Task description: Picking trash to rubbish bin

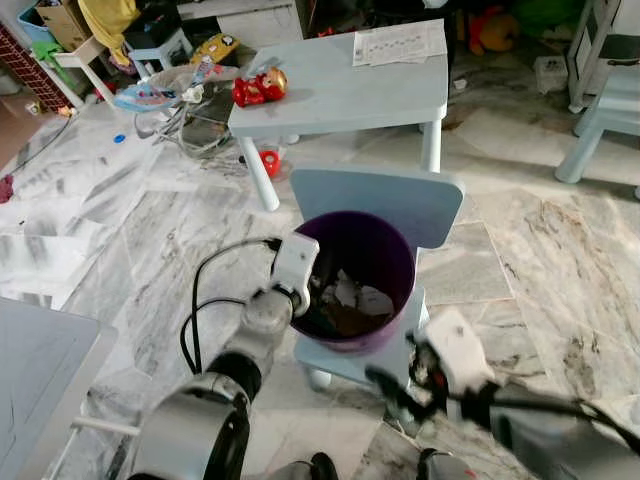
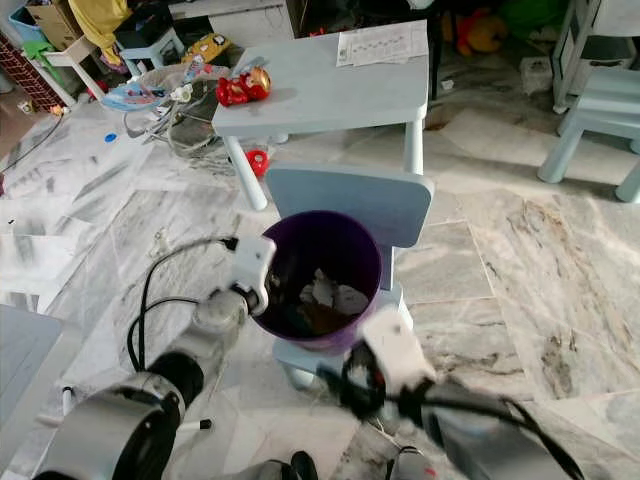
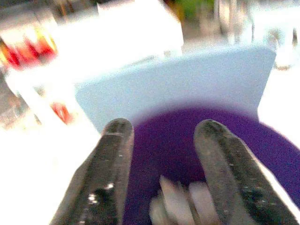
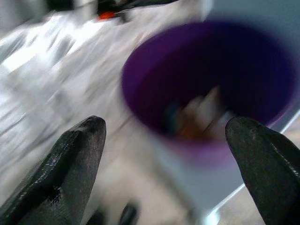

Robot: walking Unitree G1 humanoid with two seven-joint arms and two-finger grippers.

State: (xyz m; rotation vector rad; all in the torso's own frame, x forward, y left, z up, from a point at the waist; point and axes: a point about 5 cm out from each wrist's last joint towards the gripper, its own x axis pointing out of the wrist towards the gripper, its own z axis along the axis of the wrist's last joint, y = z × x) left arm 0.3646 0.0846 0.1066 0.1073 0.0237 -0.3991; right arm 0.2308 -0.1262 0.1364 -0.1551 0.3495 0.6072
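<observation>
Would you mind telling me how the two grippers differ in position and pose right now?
The left gripper hangs over the purple bin's rim, above the trash inside, while the right gripper sits lower, outside the bin. The right gripper's fingers are spread wider than the left's. Both are open and hold nothing.

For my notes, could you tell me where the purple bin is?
The purple bin stands on the small blue chair in front of the robot, below the blue table.

A purple bin [image 1: 362,280] is carried on the seat of a pale blue chair [image 1: 376,205] at frame centre on the marble floor [image 1: 560,260], while a light blue table [image 1: 345,90] at upper centre bears a red toy [image 1: 260,86] and what is probably printed paper [image 1: 398,43].
</observation>
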